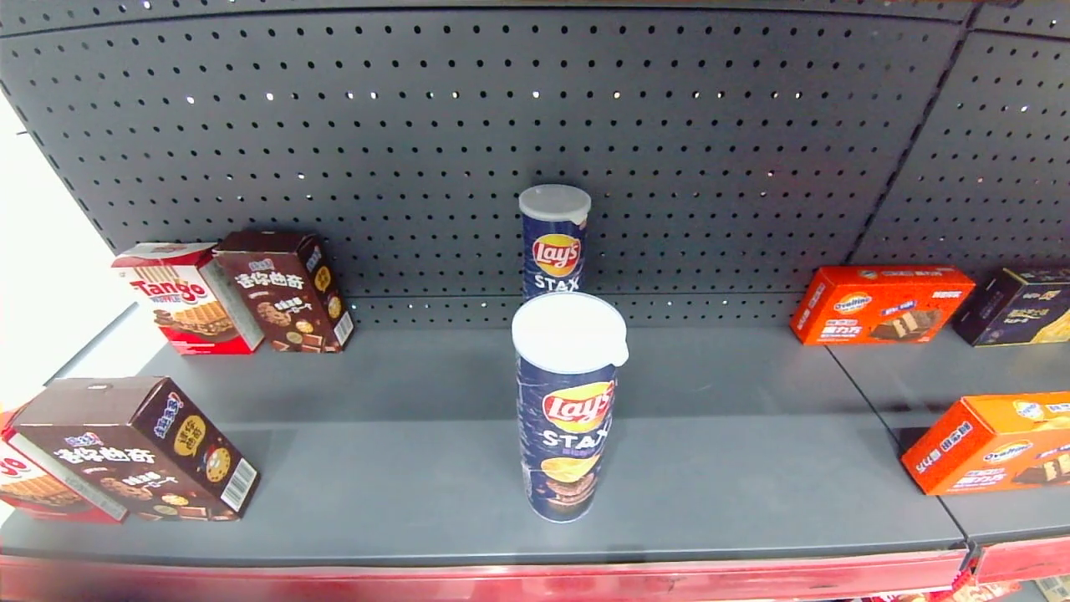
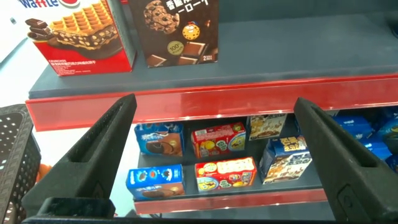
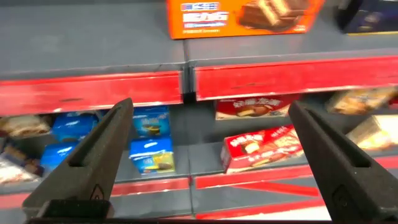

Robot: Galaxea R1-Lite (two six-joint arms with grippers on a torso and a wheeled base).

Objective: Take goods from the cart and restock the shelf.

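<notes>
Two blue chip cans stand upright on the grey shelf point(image 1: 736, 468): one can point(image 1: 567, 407) near the front edge, the other can point(image 1: 553, 241) behind it against the pegboard. My left gripper point(image 2: 214, 155) is open and empty, held in front of the shelf's red front lip point(image 2: 249, 99), below the waffle box point(image 2: 81, 34) and the brown cookie box point(image 2: 177, 28). My right gripper point(image 3: 211, 155) is also open and empty, facing the red lip point(image 3: 280, 78) beneath an orange box point(image 3: 242, 15).
Brown and red boxes point(image 1: 134, 447) sit at the shelf's left, another pair point(image 1: 238, 293) further back. Orange boxes point(image 1: 882, 303) and a dark box point(image 1: 1020, 305) lie at the right. Lower shelves hold blue snack packs point(image 2: 155, 158) and red packs point(image 3: 261, 146). A black perforated basket point(image 2: 15, 162) stands beside the left gripper.
</notes>
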